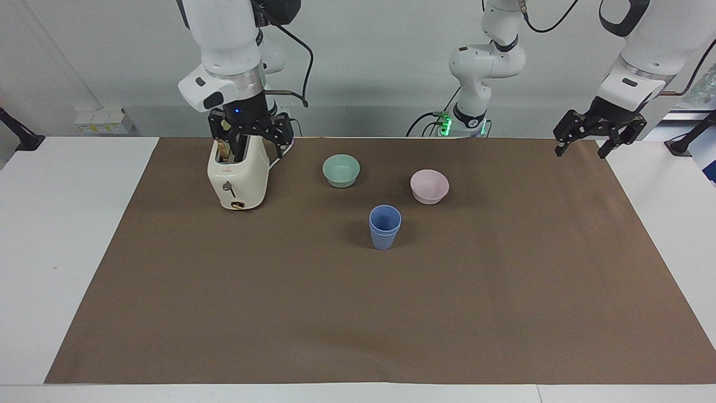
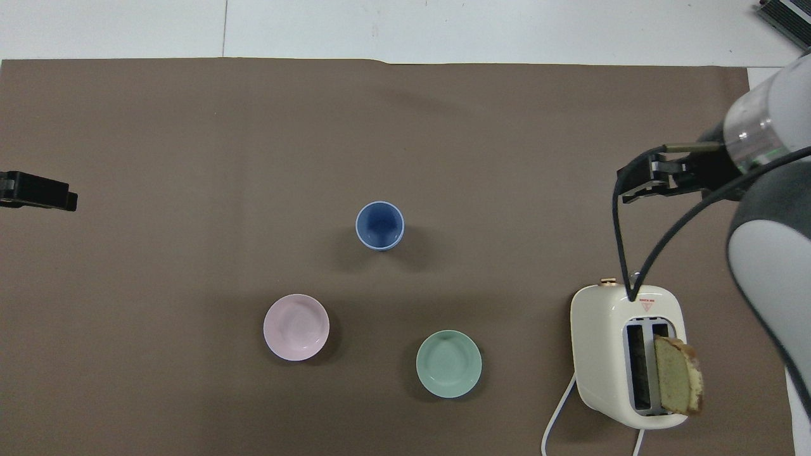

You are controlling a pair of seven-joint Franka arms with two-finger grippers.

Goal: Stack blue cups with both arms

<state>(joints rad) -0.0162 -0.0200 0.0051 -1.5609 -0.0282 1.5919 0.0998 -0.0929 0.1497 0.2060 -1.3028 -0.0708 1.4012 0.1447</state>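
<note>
The two blue cups [image 1: 385, 226] stand upright, one nested in the other, near the middle of the brown mat; in the overhead view [image 2: 379, 225] they show as one blue round. No gripper touches them. My right gripper [image 1: 254, 143] is open and empty, raised over the mat beyond the toaster at the right arm's end. My left gripper [image 1: 582, 146] is open and empty, raised over the mat's side edge at the left arm's end, where the left arm waits; it shows at the edge of the overhead view [image 2: 38, 192].
A cream toaster [image 1: 238, 173] with a bread slice [image 2: 676, 373] stands at the right arm's end. A pale green bowl [image 1: 341, 170] and a pale pink bowl [image 1: 429, 186] sit nearer to the robots than the cups.
</note>
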